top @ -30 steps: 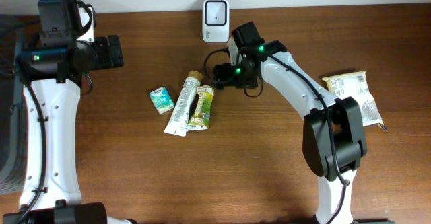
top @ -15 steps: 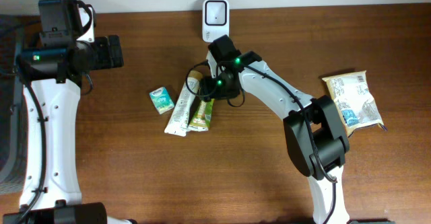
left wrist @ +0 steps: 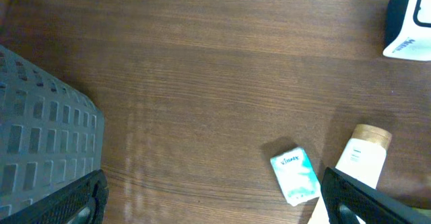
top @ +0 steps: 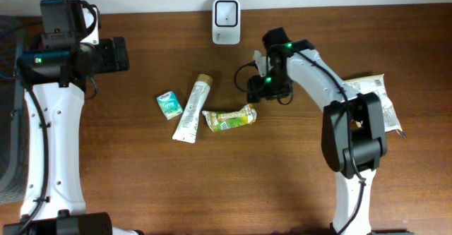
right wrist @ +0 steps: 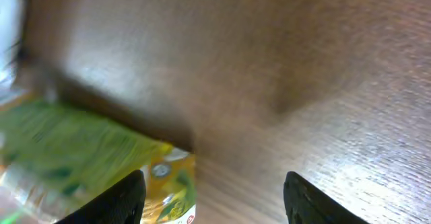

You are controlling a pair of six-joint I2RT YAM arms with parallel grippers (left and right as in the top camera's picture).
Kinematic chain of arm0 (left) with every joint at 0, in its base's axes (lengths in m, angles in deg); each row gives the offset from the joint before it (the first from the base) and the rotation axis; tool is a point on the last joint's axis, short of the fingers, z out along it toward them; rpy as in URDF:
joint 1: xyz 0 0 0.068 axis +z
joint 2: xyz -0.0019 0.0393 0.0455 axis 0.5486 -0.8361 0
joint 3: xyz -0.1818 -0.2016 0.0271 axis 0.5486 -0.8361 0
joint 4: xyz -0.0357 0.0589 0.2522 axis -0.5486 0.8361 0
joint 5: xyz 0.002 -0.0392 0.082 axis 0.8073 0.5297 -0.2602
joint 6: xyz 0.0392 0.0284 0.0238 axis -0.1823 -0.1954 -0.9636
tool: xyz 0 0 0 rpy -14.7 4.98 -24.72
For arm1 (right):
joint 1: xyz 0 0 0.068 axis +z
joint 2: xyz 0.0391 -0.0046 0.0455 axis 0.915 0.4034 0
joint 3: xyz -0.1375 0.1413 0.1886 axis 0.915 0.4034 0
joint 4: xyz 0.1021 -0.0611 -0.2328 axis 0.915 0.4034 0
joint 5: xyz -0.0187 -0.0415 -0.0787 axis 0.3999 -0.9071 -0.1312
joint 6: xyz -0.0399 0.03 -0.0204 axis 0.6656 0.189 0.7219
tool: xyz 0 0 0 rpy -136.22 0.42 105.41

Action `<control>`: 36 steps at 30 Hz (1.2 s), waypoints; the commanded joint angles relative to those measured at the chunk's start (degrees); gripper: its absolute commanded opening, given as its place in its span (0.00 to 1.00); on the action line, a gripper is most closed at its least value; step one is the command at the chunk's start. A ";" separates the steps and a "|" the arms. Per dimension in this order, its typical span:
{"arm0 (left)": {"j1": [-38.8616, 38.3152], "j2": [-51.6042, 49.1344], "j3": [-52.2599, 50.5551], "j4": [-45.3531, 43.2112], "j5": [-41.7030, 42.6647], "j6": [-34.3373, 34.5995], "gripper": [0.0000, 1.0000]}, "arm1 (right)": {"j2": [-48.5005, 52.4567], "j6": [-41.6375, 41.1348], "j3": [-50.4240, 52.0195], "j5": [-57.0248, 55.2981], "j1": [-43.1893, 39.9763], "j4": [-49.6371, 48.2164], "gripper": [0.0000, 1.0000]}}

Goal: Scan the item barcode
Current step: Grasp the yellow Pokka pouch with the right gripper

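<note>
At the far left a grey basket (left wrist: pixel 40 123) with a grid of holes sits at the edge of the wooden surface (top: pixel 141 185). My left fingers (top: pixel 120 55) hang above the back-left part of the surface, spread wide with nothing between them; in my left wrist view mostly bare wood lies between the two tips.

To the right of them lies a small mint-green packet (top: pixel 169 104), flat and a little askew. Just beside it is a white tube (top: pixel 192 110) with a tan cap, its cap end pointing toward the back of the surface and its body slanting down to the left.

Next comes the green snack packet (top: pixel 229 117), lying flat and nearly crosswise. Its left end is close to the tube, but I cannot tell whether the two touch. The white scanner (top: pixel 226 12) stands upright at the back edge, well apart from the packet.

My right fingers (top: pixel 256 92) hover low just beyond the packet's right end. They stand partly apart and hold nothing. In my right wrist view, which is blurred, the packet's green corner sits next to one fingertip; I cannot tell whether it touches.

Farthest right, a pale printed bag (top: pixel 373 101) lies flat, partly under my right arm.
</note>
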 commanded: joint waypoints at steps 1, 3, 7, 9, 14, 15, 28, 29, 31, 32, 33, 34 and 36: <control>0.09 0.96 0.20 -0.02 -0.42 0.57 0.99 | -0.33 11.47 -3.78 6.40 0.72 3.91 0.65; 0.09 0.94 0.20 -0.02 -0.44 0.57 0.99 | -0.35 12.57 -4.02 6.38 1.84 4.24 0.66; 0.09 0.94 0.20 -0.02 -0.42 0.57 0.99 | -0.35 12.59 -3.69 5.66 3.98 4.48 0.66; 0.09 0.94 0.20 -0.02 -0.42 0.57 0.99 | -0.35 12.74 -2.99 3.63 5.40 4.35 0.66; 0.09 0.96 0.20 -0.02 -0.42 0.57 0.99 | -0.24 12.68 -1.11 0.79 7.85 3.43 0.66; 0.09 0.96 0.20 -0.02 -0.42 0.57 0.99 | -0.24 12.66 -1.11 0.79 7.85 3.41 0.66; 0.09 0.94 0.20 -0.02 -0.42 0.57 0.99 | -0.24 10.51 -1.11 0.85 8.74 8.31 0.59; 0.09 0.94 0.20 -0.02 -0.42 0.57 0.99 | -0.24 10.60 -1.11 0.85 9.31 9.81 0.60; 0.09 0.94 0.20 -0.02 -0.42 0.57 0.99 | -0.24 11.28 -1.11 1.05 11.15 12.70 0.60; 0.09 0.96 0.20 -0.02 -0.42 0.57 0.99 | -0.24 11.28 -1.11 1.05 12.44 13.81 0.61; 0.09 0.96 0.20 -0.02 -0.44 0.57 0.99 | -0.24 11.50 -1.11 1.05 13.64 14.51 0.61; 0.09 0.94 0.20 -0.02 -0.42 0.57 0.99 | -0.24 12.33 -1.11 1.11 15.21 15.17 0.65; 0.09 0.94 0.20 -0.02 -0.42 0.57 0.99 | -0.26 12.72 -1.14 1.22 19.02 15.34 0.68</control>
